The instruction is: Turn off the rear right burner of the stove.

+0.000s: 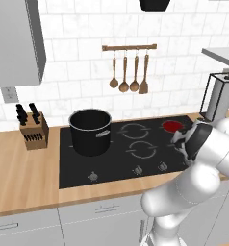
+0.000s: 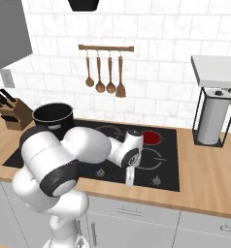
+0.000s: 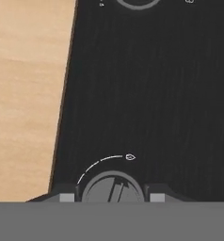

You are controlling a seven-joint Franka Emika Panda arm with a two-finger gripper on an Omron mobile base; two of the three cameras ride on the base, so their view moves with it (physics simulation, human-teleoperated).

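Stove: a glossy black glass cooktop, set flat into the wooden desk, with a row of small grey knobs along its front edge.
Rear right burner: seen glowing red at the centre, at the back right of the glass; in the right base view it is partly hidden behind the wrist.
Other zones: two grey-ringed circles, dark in the middle, are seen just left of the red one, one behind the other.
Pot: a black cooking pot is parked on the left part of the glass, well apart from the red zone.
Knob: a round grey knob with a ridge across it is caught right between the two dark tips in the hand view, with a thin white arc and a little flame mark printed beside it.
Fingers: spread to either side of that knob, so pretty much released; whether the pads actually touch the knob can't be told, since the tips are cut off by the bottom edge.
Arm: bent low over the front right of the cooktop, hand pointed down at the knob row.
Knife block: stood on the desk left of the stove.
Utensil rail: hung on the tiled wall, with wooden spoons and a spatula dangling.
Paper towel holder: placed on the desk to the right.
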